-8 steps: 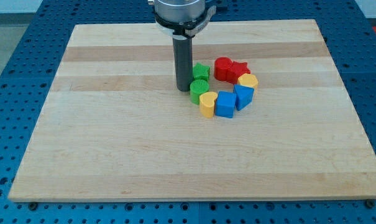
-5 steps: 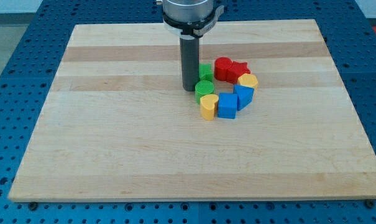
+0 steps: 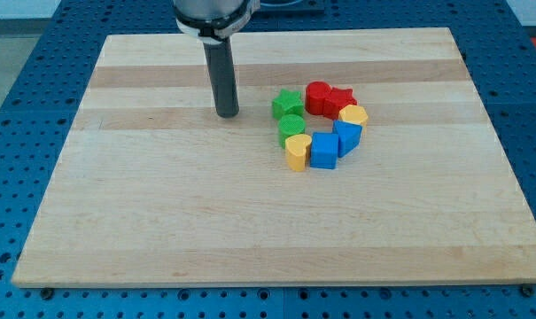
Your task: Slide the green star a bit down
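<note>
My tip (image 3: 227,114) on wooden board (image 3: 161,204), apart from blocks, to view's left of green star (image 3: 287,103). Rod only, nothing grasped. Star has no clear long axis; touches green cylinder (image 3: 291,125) below, red blocks (image 3: 328,98) at right.

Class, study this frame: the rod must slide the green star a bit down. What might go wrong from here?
1. The green star touches the green round block just below it, so a downward push would likely shove that block, and perhaps the yellow heart, too.
2. My tip stands to the view's left of the star, apart from it; moving straight across would push the star right into the red blocks, not down.
</note>
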`<action>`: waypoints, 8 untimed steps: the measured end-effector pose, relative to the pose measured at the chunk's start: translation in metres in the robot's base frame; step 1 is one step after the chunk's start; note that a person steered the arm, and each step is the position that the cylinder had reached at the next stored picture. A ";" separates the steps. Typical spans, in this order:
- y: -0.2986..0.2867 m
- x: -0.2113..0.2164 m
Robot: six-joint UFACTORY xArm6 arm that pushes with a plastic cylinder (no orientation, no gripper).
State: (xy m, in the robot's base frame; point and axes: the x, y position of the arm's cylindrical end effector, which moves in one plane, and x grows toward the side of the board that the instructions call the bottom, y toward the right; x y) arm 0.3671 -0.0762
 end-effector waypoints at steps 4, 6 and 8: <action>0.065 -0.005; 0.067 -0.005; 0.067 -0.002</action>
